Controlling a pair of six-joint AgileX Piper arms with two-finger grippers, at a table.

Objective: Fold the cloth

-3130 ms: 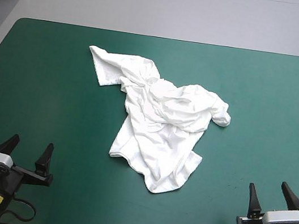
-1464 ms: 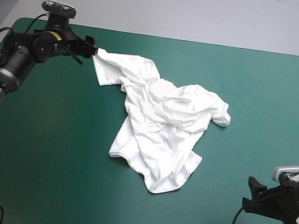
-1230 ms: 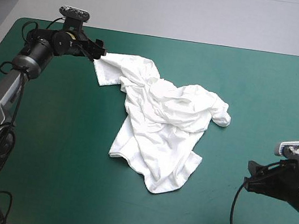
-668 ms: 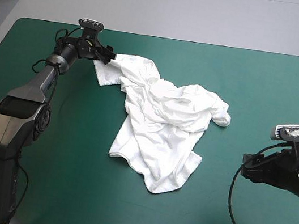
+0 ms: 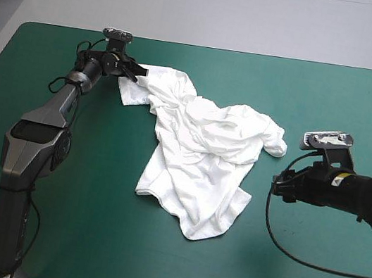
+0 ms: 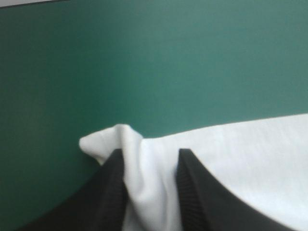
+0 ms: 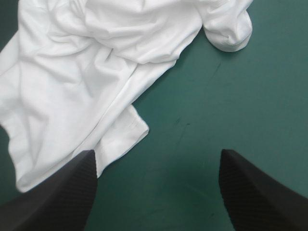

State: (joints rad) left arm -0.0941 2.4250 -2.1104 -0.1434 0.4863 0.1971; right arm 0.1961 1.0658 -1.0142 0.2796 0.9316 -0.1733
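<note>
From where I stand, the white short-sleeved cotton T-shirt (image 5: 202, 149) lies crumpled and half spread on the table's teal-green cover (image 5: 334, 107). It sits a little left of the middle, its body running from the far left toward the near side. One rolled-up sleeve (image 5: 276, 144) sticks out on the right side of the heap.

The left arm is stretched far out over the table, and the left gripper (image 5: 134, 72), with its two black fins, sits right at the T-shirt's far-left corner. Seen from the left wrist, the left gripper (image 6: 150, 154) has a thick fold of the T-shirt (image 6: 240, 144) running up between its fingers (image 6: 108, 192). They stand close together with only the cloth separating them. It is still closing on that fold, though the blur there keeps me from being sure how tight the pinch is. A small nub of fabric pokes out beside one finger, resting on the teal-green cover (image 6: 168, 62).

The right gripper (image 5: 279, 187) hangs over bare cover just beside the T-shirt's right edge, between the rolled sleeve and the hem corner (image 5: 246, 197). From its own wrist the right gripper (image 7: 157, 155) is plainly spread wide, its fingers (image 7: 62, 192) well apart and holding nothing, with teal-green cover (image 7: 216, 96) between them. The hem corner (image 7: 137, 127) lies just ahead of one finger, and the sleeve (image 7: 231, 29) lies farther ahead on the other side. The T-shirt (image 7: 96, 72) spreads beyond them.
</note>
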